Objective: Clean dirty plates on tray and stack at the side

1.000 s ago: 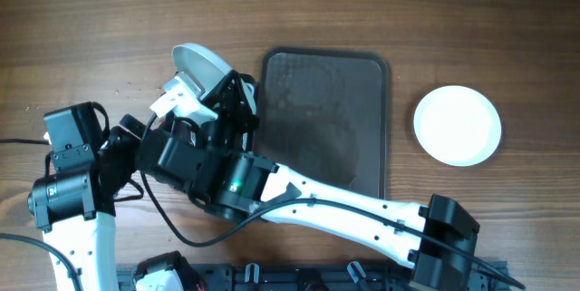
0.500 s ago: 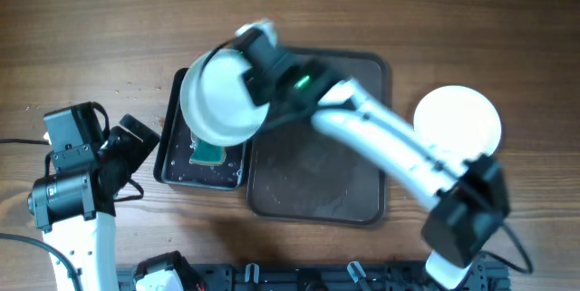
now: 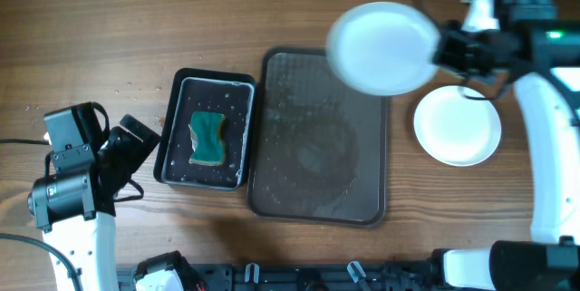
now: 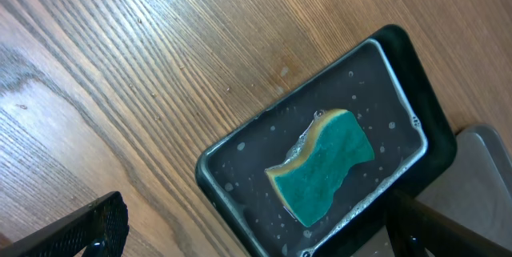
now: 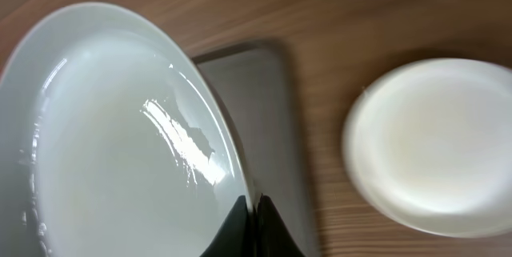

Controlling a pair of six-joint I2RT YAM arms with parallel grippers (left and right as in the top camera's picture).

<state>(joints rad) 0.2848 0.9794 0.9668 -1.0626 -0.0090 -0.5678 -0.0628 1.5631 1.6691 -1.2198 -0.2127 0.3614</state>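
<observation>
Saw a wooden counter [image 3: 91, 19] under everything. In the middle of it, found the tray [image 3: 317, 146], dark brown, with a wet and shiny floor. Over its far right corner, noted a plate [image 3: 381, 46], white, lifted off the counter and tilted, clean inside with a wet gloss. Found the right claw [image 5: 252, 223] closed tight on the rim of this plate, at the side away from the tray. Right of the tray and apart from it, noted a second plate [image 3: 458, 125] flat on the counter, white and clean; could not tell if more lay under it. Just beside the tray on the left, found a black tray [image 3: 177, 137] with water drops, and in it a green-yellow sponge [image 3: 207, 139], lying flat. Found the left claw [image 4: 256, 209] wide open, near the left edge of the black tray, gripping nothing.
</observation>
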